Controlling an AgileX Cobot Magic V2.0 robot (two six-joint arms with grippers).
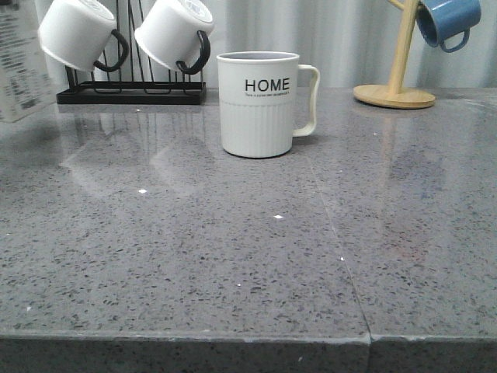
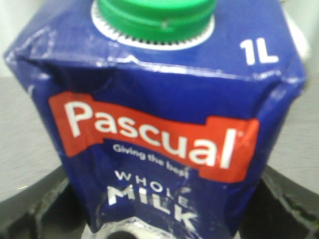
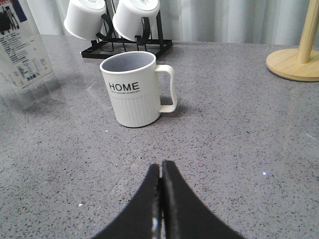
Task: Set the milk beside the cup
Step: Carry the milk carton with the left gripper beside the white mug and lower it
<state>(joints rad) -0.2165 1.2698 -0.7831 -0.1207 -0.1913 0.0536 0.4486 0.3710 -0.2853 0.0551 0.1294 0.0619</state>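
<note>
Front view, cup: the white cup (image 1: 258, 103) marked HOME stands upright on the grey speckled surface (image 1: 233, 249), handle toward the robot's right.
Front view, milk: only an edge of the milk carton (image 1: 19, 66) shows at the far left, well apart from the cup and tilted; I cannot tell whether its base touches the surface.
Front view, background: two white mugs hang on a black rack (image 1: 128, 92); a blue mug (image 1: 448, 22) hangs on a wooden stand (image 1: 396, 85).
Left wrist view, left pincer: the carton fills the frame, green cap (image 2: 154, 17) on top; dark fingers (image 2: 35, 204) flank its lower sides, gripping it.
Right wrist view, right pincer: the right pincer (image 3: 160, 199) is clenched, fingertips pressed together, holding nothing, above the surface in front of the cup.
</note>
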